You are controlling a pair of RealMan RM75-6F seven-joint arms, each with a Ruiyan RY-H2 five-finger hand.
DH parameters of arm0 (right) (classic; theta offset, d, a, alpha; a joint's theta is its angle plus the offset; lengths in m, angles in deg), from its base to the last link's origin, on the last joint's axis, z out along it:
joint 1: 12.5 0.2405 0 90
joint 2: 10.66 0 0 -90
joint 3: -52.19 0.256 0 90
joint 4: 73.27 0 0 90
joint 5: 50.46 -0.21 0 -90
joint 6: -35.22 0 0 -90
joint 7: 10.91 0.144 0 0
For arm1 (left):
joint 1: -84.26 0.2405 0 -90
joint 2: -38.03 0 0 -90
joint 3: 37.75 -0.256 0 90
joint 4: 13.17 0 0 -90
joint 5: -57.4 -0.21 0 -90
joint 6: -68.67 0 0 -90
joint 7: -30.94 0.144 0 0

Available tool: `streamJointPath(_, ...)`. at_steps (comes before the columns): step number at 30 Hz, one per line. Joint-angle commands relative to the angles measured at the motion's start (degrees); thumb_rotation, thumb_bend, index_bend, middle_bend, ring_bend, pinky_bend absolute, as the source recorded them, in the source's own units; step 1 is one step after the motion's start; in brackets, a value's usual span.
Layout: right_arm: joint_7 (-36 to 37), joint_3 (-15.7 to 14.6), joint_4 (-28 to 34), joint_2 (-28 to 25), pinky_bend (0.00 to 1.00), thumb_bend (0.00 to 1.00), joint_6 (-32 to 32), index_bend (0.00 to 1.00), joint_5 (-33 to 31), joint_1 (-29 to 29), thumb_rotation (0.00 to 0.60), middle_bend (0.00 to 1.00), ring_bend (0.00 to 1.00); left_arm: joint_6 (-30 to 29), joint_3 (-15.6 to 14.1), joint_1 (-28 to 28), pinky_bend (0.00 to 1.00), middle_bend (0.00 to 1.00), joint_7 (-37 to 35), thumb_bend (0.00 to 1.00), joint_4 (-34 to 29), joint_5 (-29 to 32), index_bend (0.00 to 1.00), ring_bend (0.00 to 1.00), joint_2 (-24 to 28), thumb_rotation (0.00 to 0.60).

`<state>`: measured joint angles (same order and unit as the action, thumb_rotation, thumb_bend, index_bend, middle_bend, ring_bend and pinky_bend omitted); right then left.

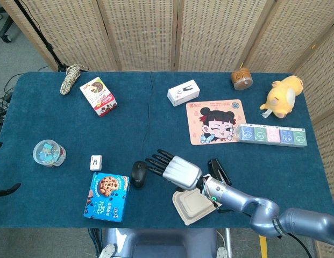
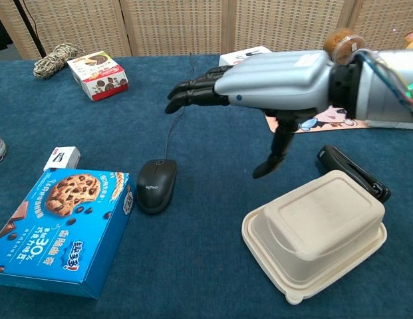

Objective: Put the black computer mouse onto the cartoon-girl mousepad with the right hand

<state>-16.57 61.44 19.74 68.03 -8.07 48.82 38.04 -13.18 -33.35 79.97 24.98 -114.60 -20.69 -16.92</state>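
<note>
The black computer mouse [image 1: 138, 173] [image 2: 156, 185] lies on the blue table beside the cookie box, its cable running to the far edge. The cartoon-girl mousepad [image 1: 216, 121] [image 2: 306, 114] lies flat at the right rear, partly hidden by my arm in the chest view. My right hand [image 1: 173, 169] [image 2: 263, 85] hovers open above the table, fingers stretched toward the mouse and just right of it, holding nothing. Only fingertips of my left hand [image 1: 5, 189] show at the left edge of the head view, and its pose is unclear.
A blue cookie box [image 1: 107, 196] lies left of the mouse, with a small white box [image 1: 96, 162] behind it. A beige clamshell container [image 2: 314, 232] and a black stapler [image 2: 353, 173] sit right of my hand. A white box [image 1: 183, 92] stands behind the mousepad, and a box of coloured packs [image 1: 271, 134] lies to its right.
</note>
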Motion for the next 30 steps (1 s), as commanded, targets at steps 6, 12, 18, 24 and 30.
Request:
streamJointPath(6, 3.96, -0.62, -9.44, 7.81, 0.00, 0.00, 1.59, 0.01, 1.34, 6.29, 0.600, 0.00, 0.00, 0.86, 0.06, -0.32, 0.00, 0.00, 0.54, 0.06, -0.19, 0.69, 0.00, 0.00, 0.17, 0.600)
streamJointPath(12, 3.92, -1.38, -14.95, 11.33, 0.00, 0.00, 3.12, 0.04, 1.07, 9.18, 0.600, 0.00, 0.00, 1.74, 0.01, -0.73, 0.00, 0.00, 1.41, 0.06, -0.30, 1.12, 0.00, 0.00, 0.03, 0.600)
streamJointPath(18, 2.85, -2.41, -19.52, 14.10, 0.00, 0.00, 4.72, 0.07, 0.32, 11.43, 0.600, 0.00, 0.00, 1.94, 0.09, -0.89, 0.00, 0.00, 2.22, 0.06, -0.51, 1.51, 0.00, 0.00, -0.17, 0.600)
streamJointPath(24, -1.43, -1.73, -20.84, 16.41, 0.00, 0.00, 7.92, 0.09, -2.17, 14.01, 0.600, 0.00, 0.00, 2.84, 0.34, -1.44, 0.00, 0.00, 3.45, 0.06, -0.57, 2.62, 0.00, 0.00, -0.57, 0.600)
streamJointPath(30, -4.23, -1.31, -21.83, 17.52, 0.00, 0.00, 9.83, 0.10, -4.79, 15.58, 0.600, 0.00, 0.00, 3.38, 0.44, -1.76, 0.00, 0.00, 3.97, 0.06, -0.81, 3.14, 0.00, 0.00, -0.64, 0.600)
